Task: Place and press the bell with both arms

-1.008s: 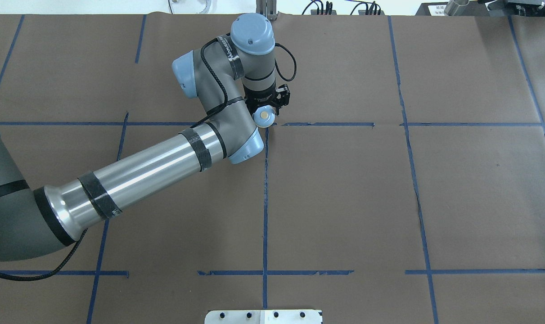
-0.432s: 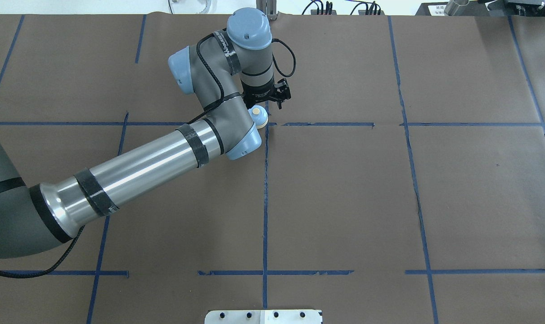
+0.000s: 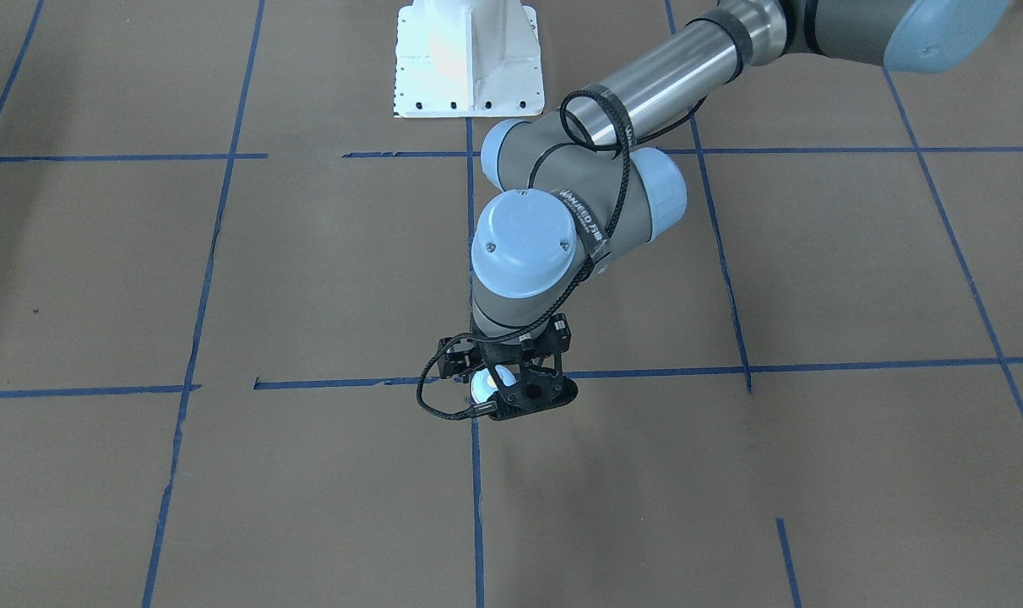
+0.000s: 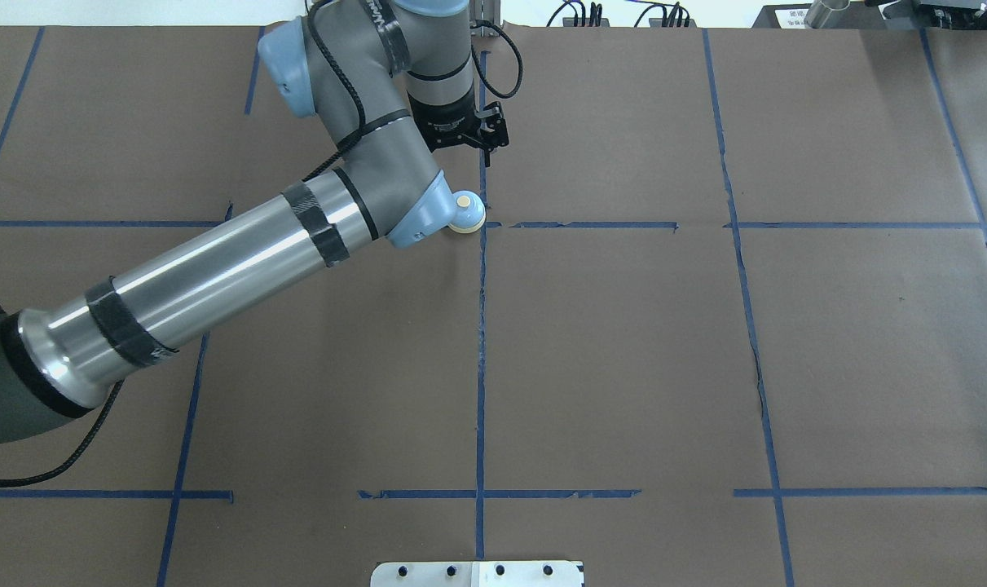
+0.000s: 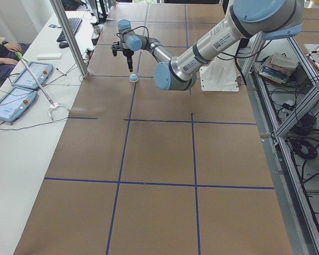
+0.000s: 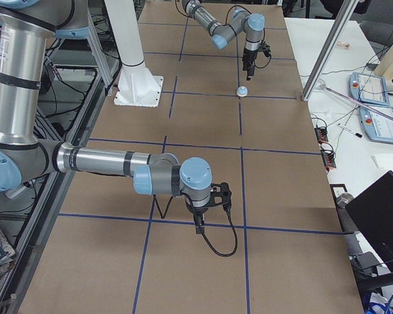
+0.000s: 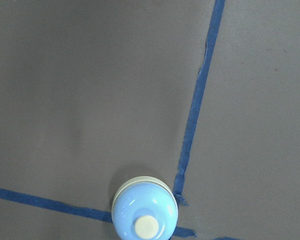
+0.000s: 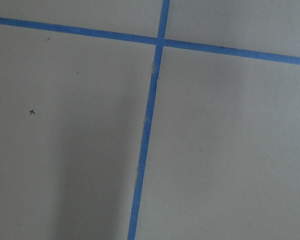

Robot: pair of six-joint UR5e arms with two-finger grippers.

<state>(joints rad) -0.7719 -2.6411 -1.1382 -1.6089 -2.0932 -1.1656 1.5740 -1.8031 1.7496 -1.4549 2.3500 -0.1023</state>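
The light-blue bell (image 4: 466, 214) with a cream button stands upright and alone on the brown table, beside a crossing of blue tape lines. It also shows in the left wrist view (image 7: 145, 215), in the front view (image 3: 482, 387) and in both side views (image 5: 133, 78) (image 6: 243, 91). My left gripper (image 5: 128, 67) hangs above the bell, apart from it, holding nothing, and looks open. The wrist joint partly hides its fingers in the overhead view. My right gripper (image 6: 198, 226) shows only in the exterior right view, well above bare table far from the bell. I cannot tell its state.
The white bolted pedestal (image 3: 467, 59) stands at the robot's side of the table. Blue tape lines (image 4: 481, 359) divide the brown cover into squares. A metal post (image 5: 69, 37) and a side table with tablets (image 5: 21, 79) lie beyond the far edge.
The left arm has lifted and drawn back toward the far edge, away from the bell. The bell has stayed at the tape crossing.
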